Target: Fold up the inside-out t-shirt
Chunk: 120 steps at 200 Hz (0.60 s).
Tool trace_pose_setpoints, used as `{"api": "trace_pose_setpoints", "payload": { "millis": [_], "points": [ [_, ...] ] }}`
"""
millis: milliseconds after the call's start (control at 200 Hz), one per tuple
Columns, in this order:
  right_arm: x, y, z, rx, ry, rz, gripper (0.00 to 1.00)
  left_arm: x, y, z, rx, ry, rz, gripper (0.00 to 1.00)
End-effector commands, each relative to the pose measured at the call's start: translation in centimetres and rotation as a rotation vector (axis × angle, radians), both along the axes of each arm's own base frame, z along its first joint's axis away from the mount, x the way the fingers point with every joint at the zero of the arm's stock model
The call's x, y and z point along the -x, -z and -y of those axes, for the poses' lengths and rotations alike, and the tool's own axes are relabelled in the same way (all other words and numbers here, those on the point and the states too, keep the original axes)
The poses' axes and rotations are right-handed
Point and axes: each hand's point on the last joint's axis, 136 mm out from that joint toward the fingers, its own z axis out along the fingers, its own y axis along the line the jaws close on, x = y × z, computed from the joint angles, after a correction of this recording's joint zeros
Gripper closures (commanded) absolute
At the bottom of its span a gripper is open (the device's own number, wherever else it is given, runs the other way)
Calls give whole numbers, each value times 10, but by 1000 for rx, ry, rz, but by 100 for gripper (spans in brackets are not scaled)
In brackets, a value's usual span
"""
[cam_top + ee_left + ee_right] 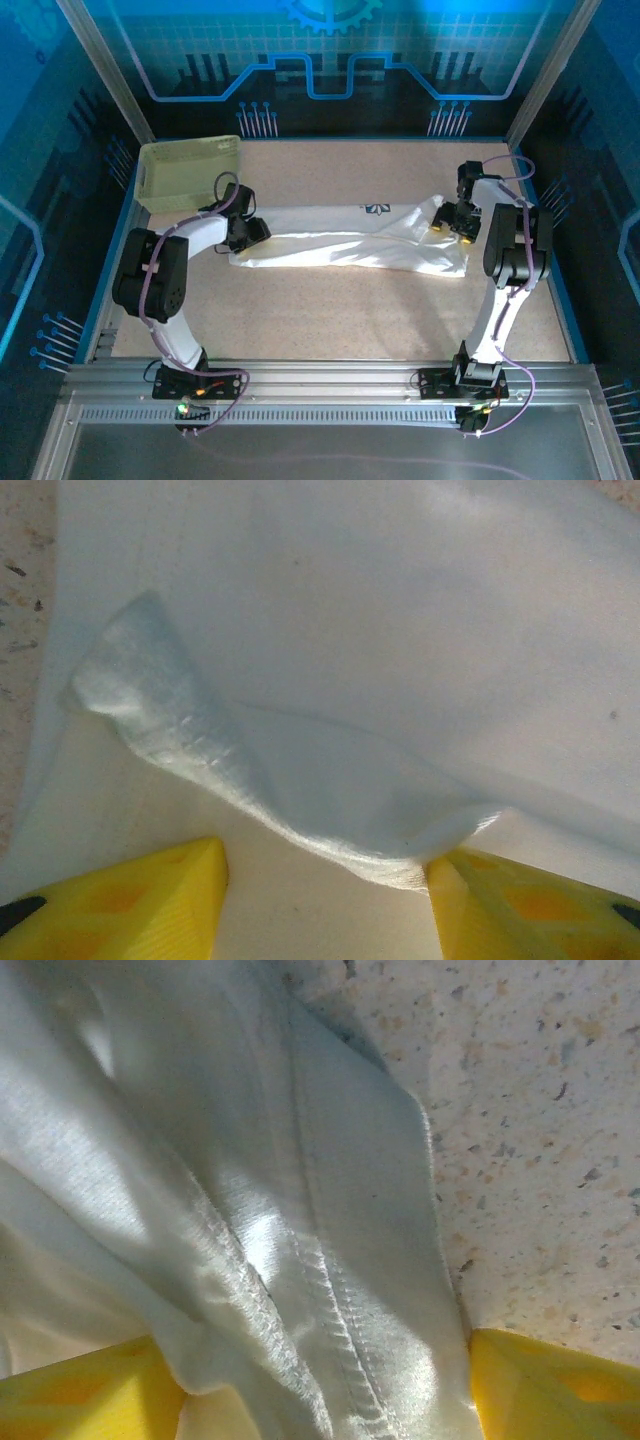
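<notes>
The white t-shirt (345, 245) lies stretched left to right across the middle of the table, a small blue graphic (375, 208) on its far edge. My left gripper (250, 232) sits at the shirt's left end. In the left wrist view its yellow fingers (135, 900) stand apart over flat cloth, and a raised fold (300, 790) reaches the right finger. My right gripper (450, 225) is at the shirt's right end. Its jaws (325, 1390) stand apart with a bunched, stitched hem (340, 1310) lying between them.
A pale yellow-green lattice basket (190, 170) stands at the back left corner. Speckled tabletop (330, 320) lies bare between the shirt and the arm bases. Metal frame posts and blue walls close in the table on three sides.
</notes>
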Motion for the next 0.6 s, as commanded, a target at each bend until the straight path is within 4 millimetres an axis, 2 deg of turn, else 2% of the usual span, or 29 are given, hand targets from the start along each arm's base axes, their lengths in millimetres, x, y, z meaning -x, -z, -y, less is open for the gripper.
{"api": "trace_pose_setpoints", "payload": {
  "millis": [0,50,260,435,570,595],
  "points": [
    [12,10,0,15,-11,-78,26,15,7,-9,-6,-24,-42,43],
    [14,8,2,37,-13,-81,26,15,6,-11,-6,-30,-39,43],
    [11,14,-8,-28,-22,-64,50,16,7,-14,0,-44,-37,43],
    [10,14,-8,-30,-17,-57,83,19,6,-16,-2,-46,-35,43],
    [12,3,-1,10,-2,-34,100,22,9,-15,3,-45,-45,43],
    [12,0,1,25,1,-29,100,23,10,-14,8,-46,-51,43]
  ]
}}
